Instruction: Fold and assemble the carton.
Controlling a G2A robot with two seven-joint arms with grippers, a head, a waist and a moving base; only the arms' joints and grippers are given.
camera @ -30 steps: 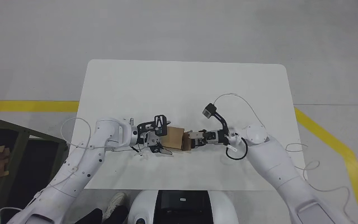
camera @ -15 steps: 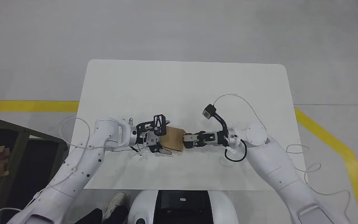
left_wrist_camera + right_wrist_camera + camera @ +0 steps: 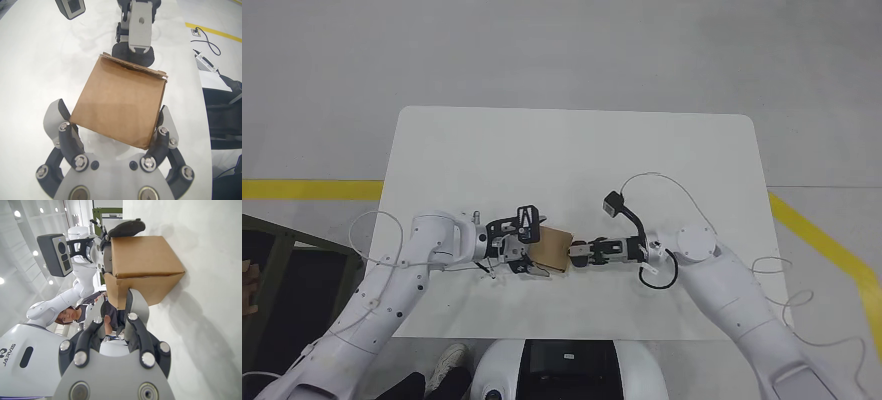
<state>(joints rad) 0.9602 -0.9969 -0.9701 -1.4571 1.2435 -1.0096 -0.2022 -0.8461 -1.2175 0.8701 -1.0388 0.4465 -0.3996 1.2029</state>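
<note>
On the near side of the white table (image 3: 642,150), our left gripper (image 3: 113,108) straddles the carton (image 3: 554,247) while our right gripper (image 3: 117,300), closing, pushes a flap (image 3: 113,289); too hard a push might knock it askew.

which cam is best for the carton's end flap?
Right wrist view: the end flap faces it, seam and corners clear, right gripper at it. Left wrist view shows the carton top and only the flap's ragged far edge. Top view: small brown patch.

Carton (image 3: 554,249) sits on table (image 3: 572,150), near robot-side edge, left of centre. Left gripper (image 3: 112,111) straddles its left end, open, fingers on both sides; right gripper (image 3: 117,296) touches its right end.
</note>
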